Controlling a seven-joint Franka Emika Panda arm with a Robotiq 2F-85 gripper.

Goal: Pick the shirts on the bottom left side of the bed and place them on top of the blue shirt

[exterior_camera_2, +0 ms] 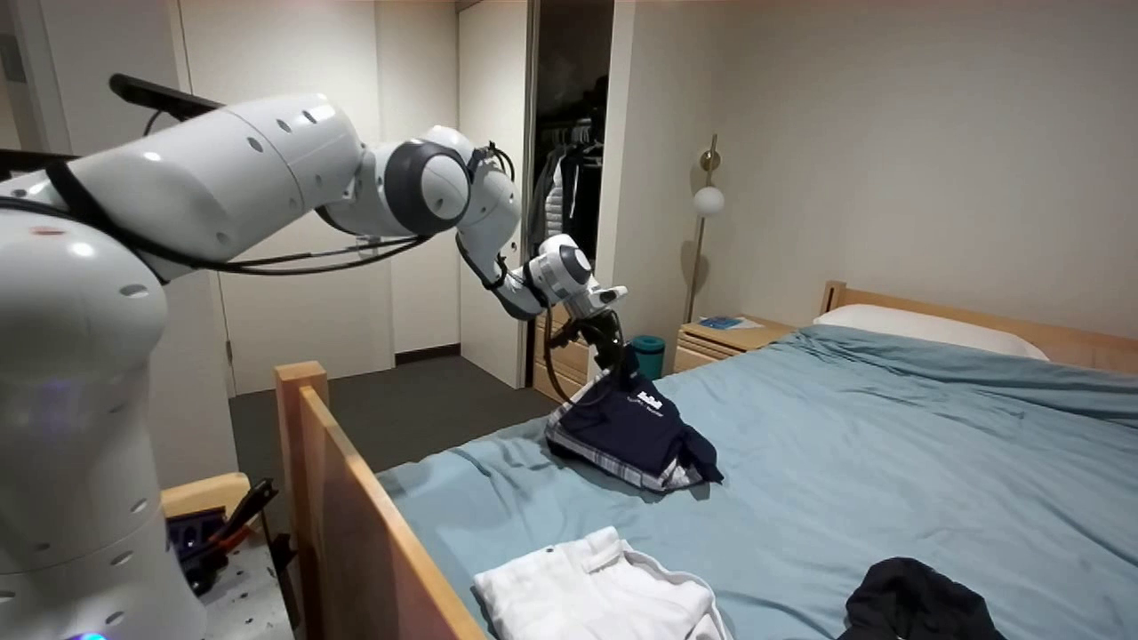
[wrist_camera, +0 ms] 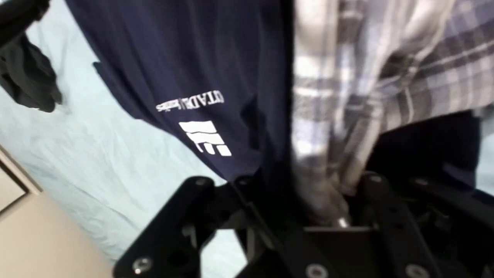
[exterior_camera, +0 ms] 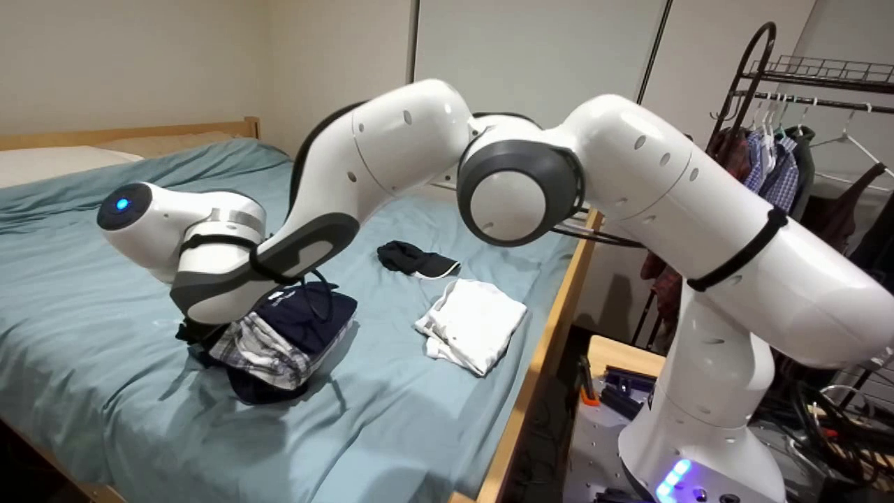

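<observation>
A navy shirt with white print [exterior_camera: 318, 318] lies folded over a grey and white plaid shirt [exterior_camera: 262, 356]. Both also show in the other views: the navy shirt [exterior_camera_2: 636, 427] [wrist_camera: 173, 58] and the plaid shirt [wrist_camera: 332, 85]. A dark blue garment [exterior_camera: 262, 391] shows under the plaid one. My gripper [wrist_camera: 305, 177] has navy and plaid cloth bunched tightly between its fingers. In an exterior view the gripper [exterior_camera_2: 621, 360] is at the pile's upper edge, which is pulled up. Part of the pile's underside touches the bed.
A folded white shirt [exterior_camera: 475, 325] and a black cap [exterior_camera: 412, 260] lie on the blue bedding [exterior_camera: 391, 433] near the robot. A wooden bed rail [exterior_camera_2: 382, 524] stands between the robot base and the mattress. A clothes rack [exterior_camera: 824, 101] stands behind the base.
</observation>
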